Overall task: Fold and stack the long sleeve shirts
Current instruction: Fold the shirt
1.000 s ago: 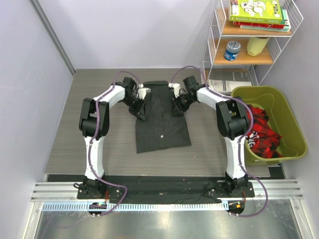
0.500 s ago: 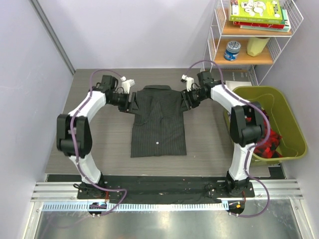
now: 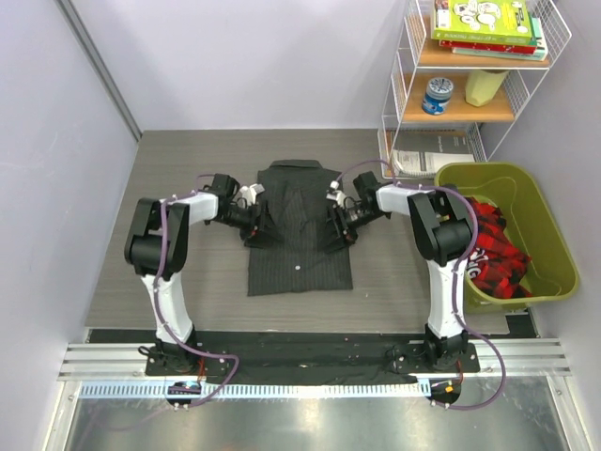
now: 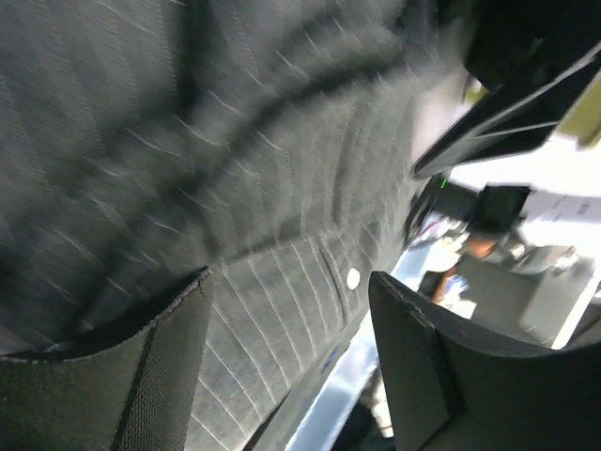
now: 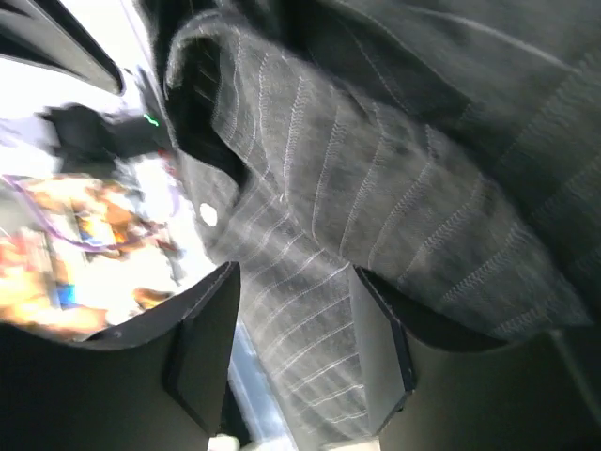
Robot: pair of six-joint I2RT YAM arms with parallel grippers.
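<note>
The left gripper [image 3: 257, 223] stands with its jaws well apart over the left side edge of the soft charcoal pinstriped long sleeve shirt [image 3: 300, 258], holding nothing. The right gripper [image 3: 337, 228] is likewise parted and empty at the shirt's right side edge, level with its partner. The shirt lies flat in the middle of the grey wood-grain bench [image 3: 188, 160], collar toward the far edge, and looks narrowed to a tidy rectangle.

By my judgement the step in hand is the next fold across the body. To do it well, both grippers should bite the side edges at matching height, catching every layer (the wrist views show doubled cloth under the fingers). They should then lift only a little and travel together so the crease runs square to the sides.

Counted: two grippers; one pinstriped shirt on the bench, no stack begun. At the bench's right edge there is one olive plastic bin [image 3: 562, 268] holding red and black cloth [image 3: 493, 258], number of pieces untellable. One white wire shelf [image 3: 399, 94] stands at the far right corner.
</note>
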